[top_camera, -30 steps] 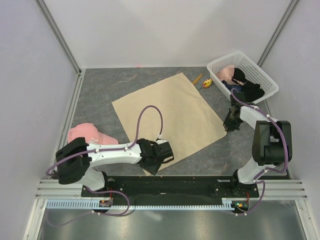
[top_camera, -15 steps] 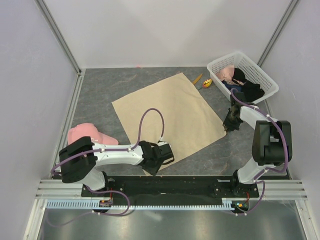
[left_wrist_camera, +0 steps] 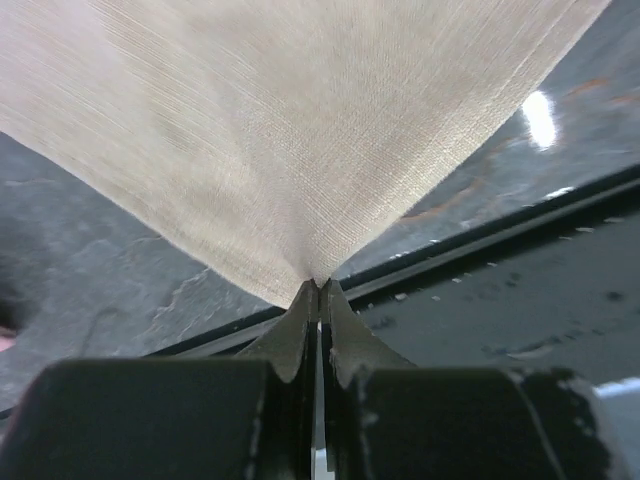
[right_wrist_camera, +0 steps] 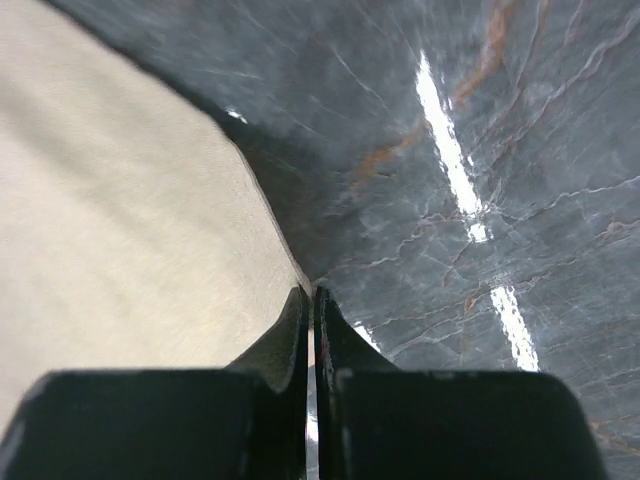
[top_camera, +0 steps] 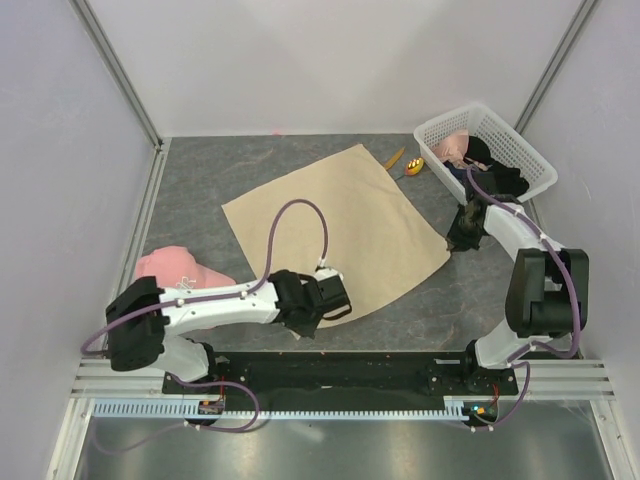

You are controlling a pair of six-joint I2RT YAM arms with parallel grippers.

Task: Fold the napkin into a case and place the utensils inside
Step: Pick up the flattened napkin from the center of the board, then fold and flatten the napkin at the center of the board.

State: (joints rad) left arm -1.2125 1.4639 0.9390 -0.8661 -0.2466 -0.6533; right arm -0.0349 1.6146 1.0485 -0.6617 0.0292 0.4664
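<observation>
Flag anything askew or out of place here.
The plain beige cloth napkin lies skewed like a diamond, not square to the grey table. A pink fabric cap sits stray at the left edge. Nothing spilled or damaged.

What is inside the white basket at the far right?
The white basket holds a pink cloth and dark clothes. Anything beneath them is covered and cannot be seen.
</observation>
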